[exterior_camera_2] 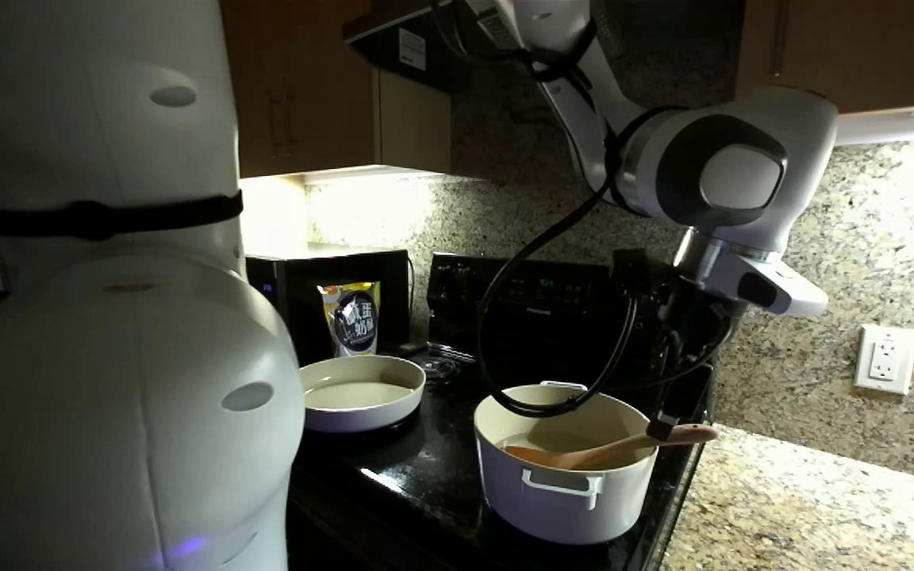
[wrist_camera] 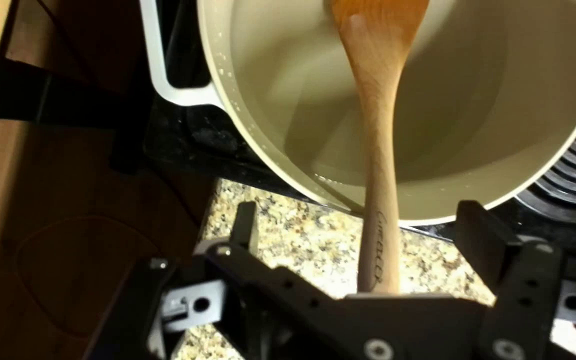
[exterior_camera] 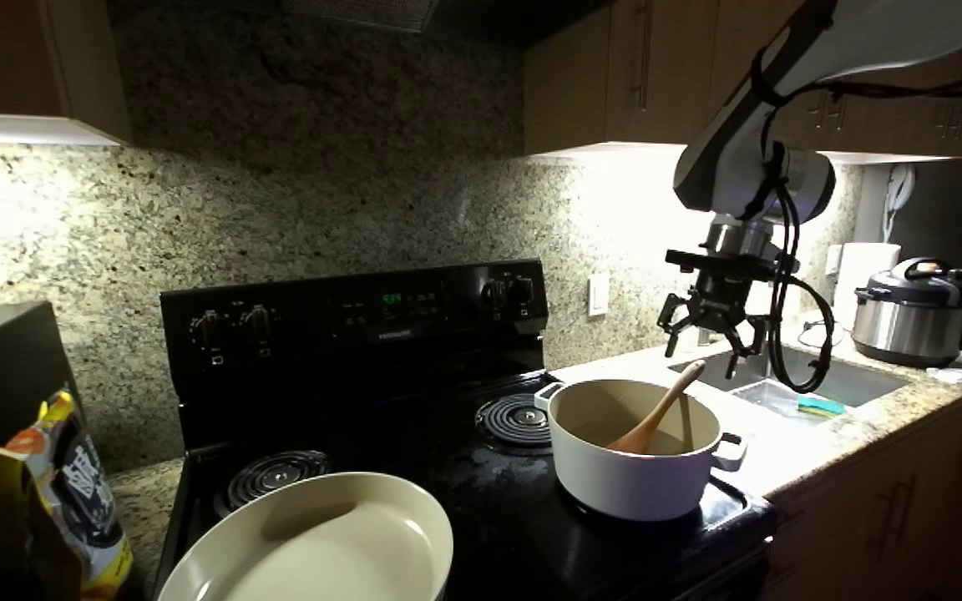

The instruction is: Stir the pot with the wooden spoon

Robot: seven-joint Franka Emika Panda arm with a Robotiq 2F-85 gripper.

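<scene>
One wooden spoon (wrist_camera: 379, 145) lies tilted in the white pot (exterior_camera: 631, 484), its head down inside and its long handle leaning out past the rim toward the table (exterior_camera_2: 806, 511). The gripper (wrist_camera: 360, 220) hangs over that handle with its fingers spread wide, one to each side of it in the wrist view, holding nothing. I expect the wooden spoon to be light and stiff, hard to break, but smooth enough to turn in a loose grip, more so if wet. The best hold is probably the straight stretch outside the rim, near the dark lettering. Closing off-centre could make it pivot on the rim. The white pot looks sturdy and should bear gentle stirring without sliding
</scene>
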